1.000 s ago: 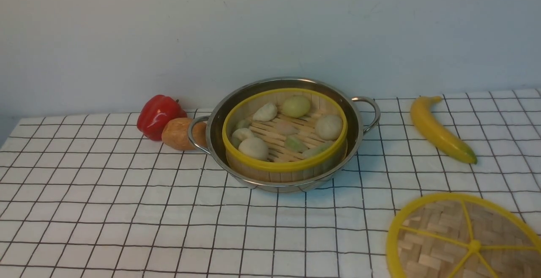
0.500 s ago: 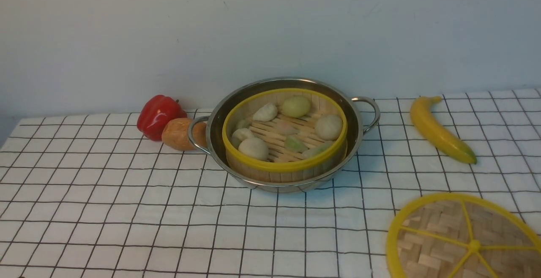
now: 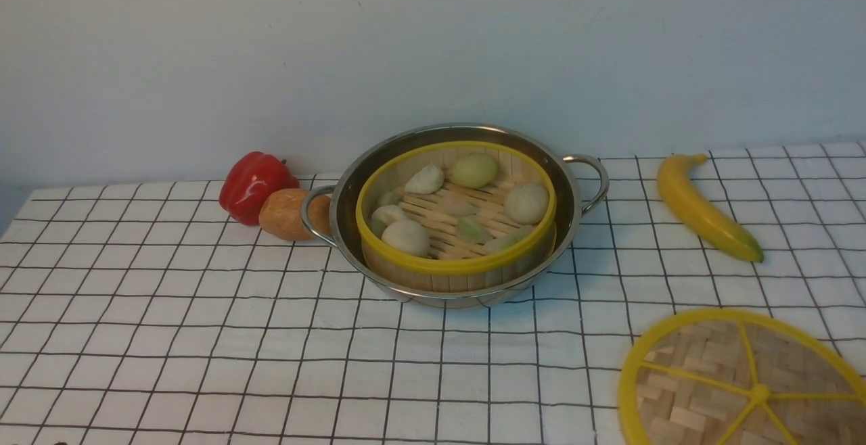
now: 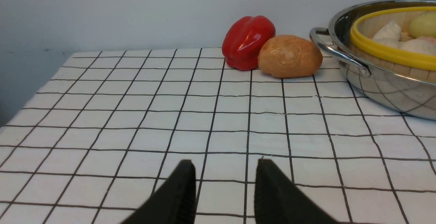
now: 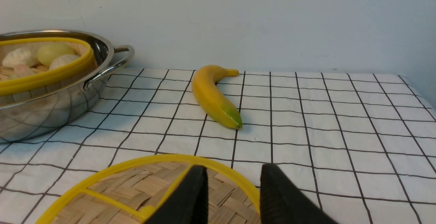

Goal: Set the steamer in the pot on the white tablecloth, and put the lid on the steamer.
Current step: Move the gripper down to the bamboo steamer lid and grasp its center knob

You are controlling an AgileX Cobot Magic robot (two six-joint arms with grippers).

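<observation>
The steamer point(image 3: 457, 218), a bamboo basket with yellow rim and dumplings inside, sits in the shiny steel pot point(image 3: 575, 225) at the middle back of the white tablecloth point(image 3: 203, 337). It has no cover on it. The lid point(image 3: 741, 384), a woven disc with yellow rim and spokes, lies flat at the front right. Neither gripper shows in the front view. My left gripper point(image 4: 224, 164) is open and empty over bare cloth, left of the pot point(image 4: 385, 88). My right gripper point(image 5: 233, 169) is open and empty, its fingertips over the far edge of the lid point(image 5: 136, 190).
A red pepper point(image 3: 252, 184) and a brown bread roll point(image 3: 287, 214) lie against the pot's left handle. A banana point(image 3: 703, 208) lies right of the pot, behind the lid. A pale wall stands behind the table.
</observation>
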